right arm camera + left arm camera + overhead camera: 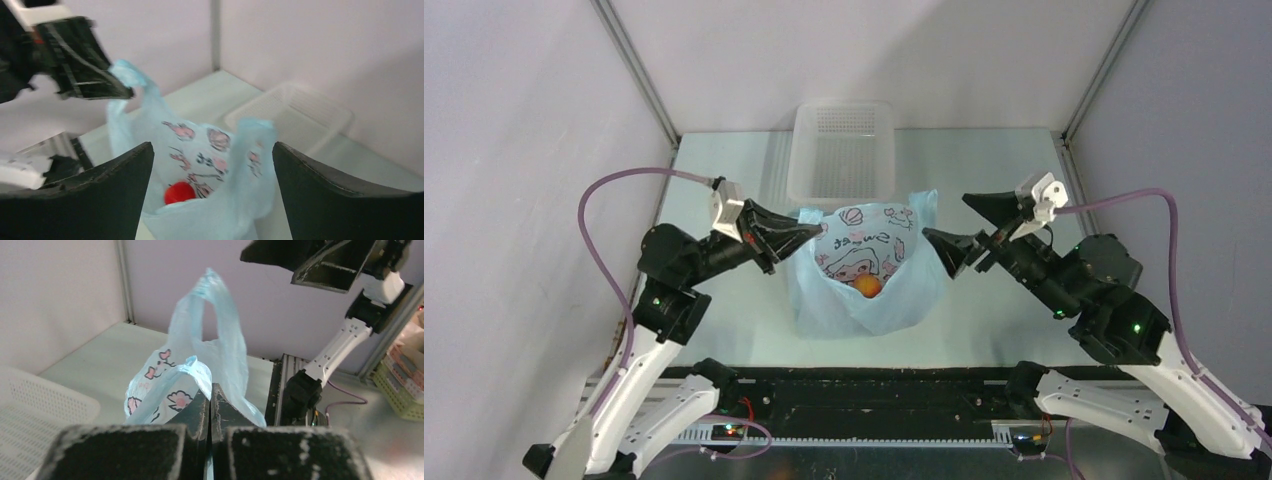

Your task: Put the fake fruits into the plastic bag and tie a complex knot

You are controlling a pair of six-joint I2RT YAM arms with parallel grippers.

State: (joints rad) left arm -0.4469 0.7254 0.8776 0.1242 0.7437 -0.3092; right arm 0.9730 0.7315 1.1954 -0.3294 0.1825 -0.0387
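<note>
Place: plastic bag (pixel 874 305) sits on table (pixel 724 300) between both arms, orange fruit (pixel 868 287) inside | left gripper (pixel 816 232) — squeezed tight on bag's left handle (pixel 191 366) | right gripper (pixel 949 222) — fingers wide apart, just beside right handle (pixel 924 205)

The plastic bag (pixel 864 305) stands mid-table (pixel 724 300); a round fruit (pixel 869 287) lies inside it; the perforated basket (pixel 842 150) sits just behind, at its 12 o'clock; the left gripper (pixel 817 232) meets the bag's edge at 9 o'clock; the right gripper (pixel 947 216) hangs just beside it at 3 o'clock.
</note>
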